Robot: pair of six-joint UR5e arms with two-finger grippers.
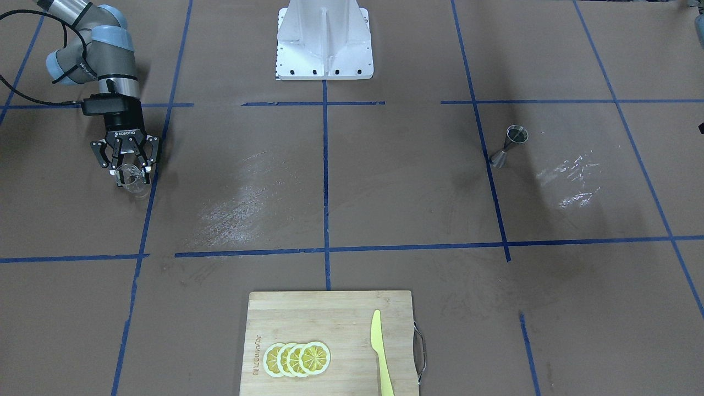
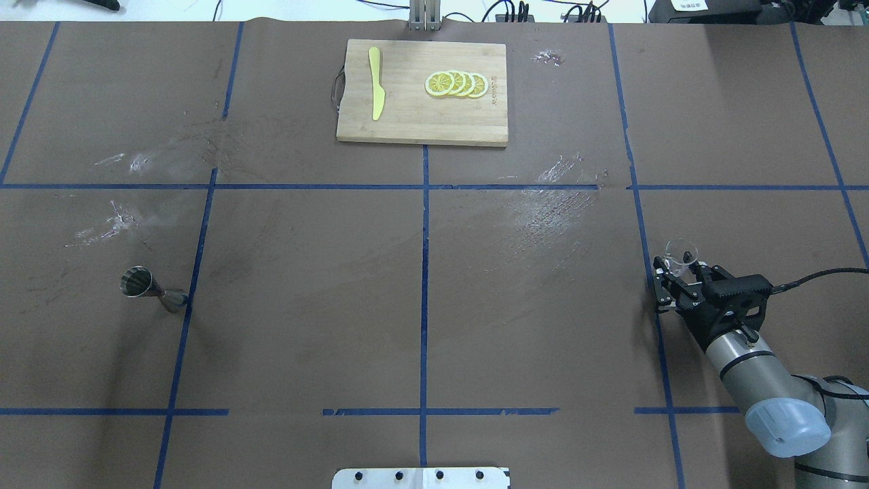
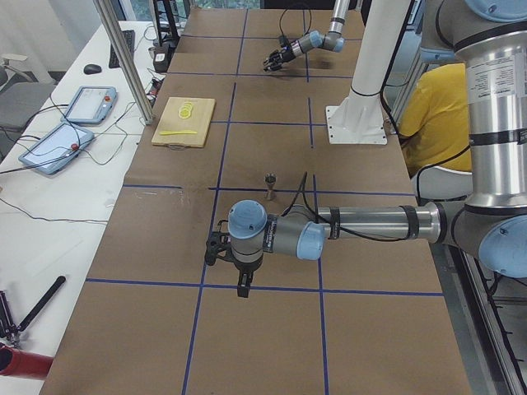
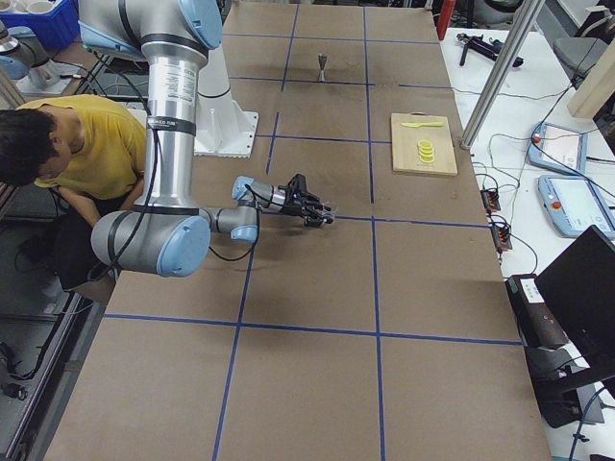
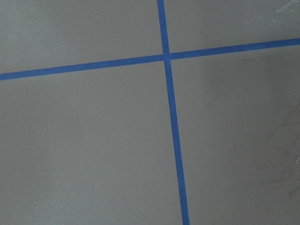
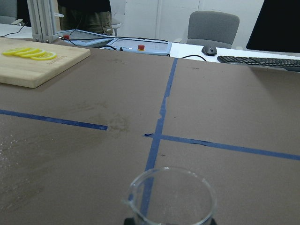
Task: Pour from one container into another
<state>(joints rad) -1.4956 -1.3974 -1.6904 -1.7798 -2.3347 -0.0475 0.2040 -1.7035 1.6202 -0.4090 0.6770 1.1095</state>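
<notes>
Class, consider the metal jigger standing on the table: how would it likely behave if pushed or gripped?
The jigger probably tips easily: it is tall, with a small base and narrow waist. Once down, its round cones would likely roll. The shiny metal looks stiff, perhaps slippery.

Clear cup (in claw) — jigger upright

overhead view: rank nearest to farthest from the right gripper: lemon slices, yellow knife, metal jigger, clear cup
1. Small clear transparent cup, held in the right gripper.
2. Yellow lemon slices, right part of the wooden cutting board.
3. Yellow plastic knife, board's left part.
4. Silver hourglass-shaped metal jigger, far left.
</notes>
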